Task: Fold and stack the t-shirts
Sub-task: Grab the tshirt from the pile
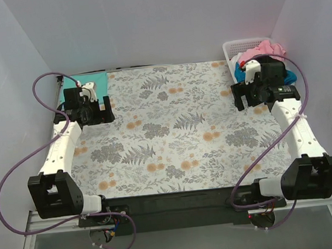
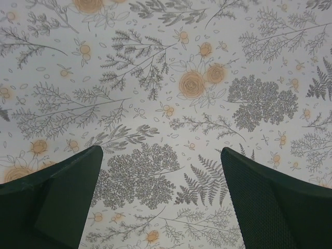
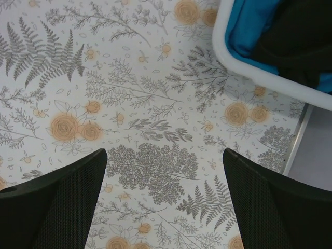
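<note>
Pale walls (image 1: 156, 19) close in three sides of a table covered with a flower-and-fern cloth (image 1: 172, 124).

At the far left corner a mint-green shirt (image 1: 99, 79) lies flat on the cloth, partly hidden under the left arm's wrist. The left gripper (image 2: 161, 150) hangs just near of that shirt. In the left wrist view its two dark fingers (image 2: 62, 202) stand spread wide, and only patterned cloth shows between them.

At the far right corner sits a white lattice basket (image 1: 235, 46). A pink shirt (image 1: 263, 50) is heaped on top in it. A bright blue shirt (image 3: 249, 26) presses against the inside of the basket's rim, and a black shirt (image 3: 301, 36) lies over the blue one. All three are bunched up, not folded.

The right gripper (image 3: 165, 151) hangs over the cloth just near and left of the basket. Its fingers are also spread apart and grip nothing. The basket's white rim crosses the upper right corner of the right wrist view, beyond the fingertips. At the right edge of that view the cloth ends at a metal strip (image 3: 298, 140).

Purple cables (image 1: 17, 168) loop from both arms down to the near edge of the table.
</note>
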